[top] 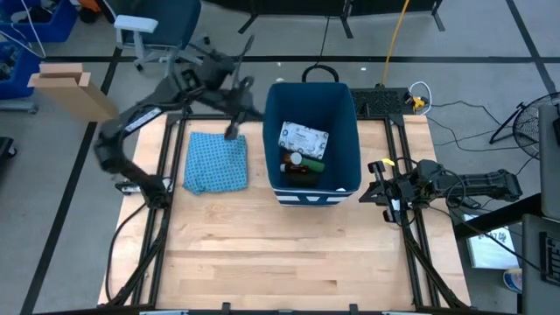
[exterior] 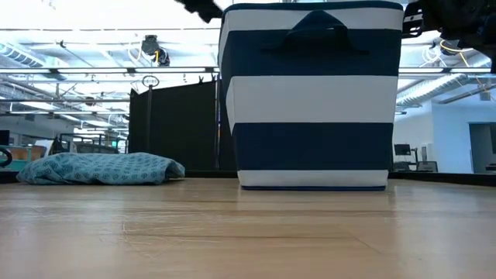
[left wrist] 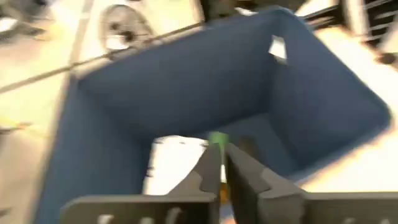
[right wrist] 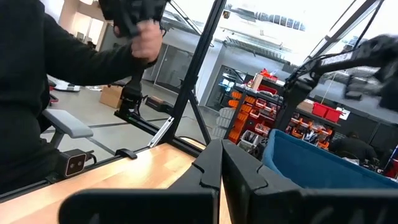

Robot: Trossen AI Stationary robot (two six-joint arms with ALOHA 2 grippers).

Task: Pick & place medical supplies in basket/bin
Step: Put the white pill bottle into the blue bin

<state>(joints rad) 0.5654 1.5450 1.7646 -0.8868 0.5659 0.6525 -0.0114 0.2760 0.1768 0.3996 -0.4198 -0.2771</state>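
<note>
1. My left gripper (top: 233, 131) hung above the table between the light blue patterned cloth (top: 216, 163) and the dark-blue bin (top: 352, 122), fingers pressed together and empty.
2. My right gripper (top: 374, 185) waited just beside the bin's right wall, fingers also together.
3. Inside the bin lay the white packet with blue print (top: 303, 140), a green cylinder (top: 311, 163) and a dark bottle (top: 296, 170).
4. A person's hand (right wrist: 147, 42) showed beyond the table.

Two dark robot arms showing black links and angular fingers

The left arm (top: 144, 114) is showing matte black segments with a pale band, the right arm (top: 472, 185) is carrying yellow cabling by its wrist, and the left gripper's fingers (left wrist: 208, 177) are appearing grey, stepped and wedge-shaped.
</note>
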